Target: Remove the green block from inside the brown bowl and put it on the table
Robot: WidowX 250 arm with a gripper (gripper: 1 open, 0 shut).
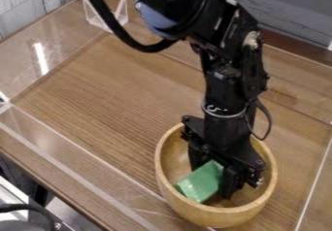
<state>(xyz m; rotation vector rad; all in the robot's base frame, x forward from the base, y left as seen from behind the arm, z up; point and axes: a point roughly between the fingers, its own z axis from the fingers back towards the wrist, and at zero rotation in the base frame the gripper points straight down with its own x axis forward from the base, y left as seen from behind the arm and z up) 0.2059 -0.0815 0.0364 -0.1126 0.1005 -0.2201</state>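
The gripper (223, 177) is lowered straight down into the brown bowl (176, 169) and is clamped on the green block (200, 183), which is tilted inside the bowl. The bowl is set on the table (111, 89) near the front clear plastic wall (58, 162); the block's far end is hidden by the black arm (227, 75).

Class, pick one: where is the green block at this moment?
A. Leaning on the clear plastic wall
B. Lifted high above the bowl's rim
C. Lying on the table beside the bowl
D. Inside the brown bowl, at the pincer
D: the green block sits within the brown bowl rim, at the lowered pincer.
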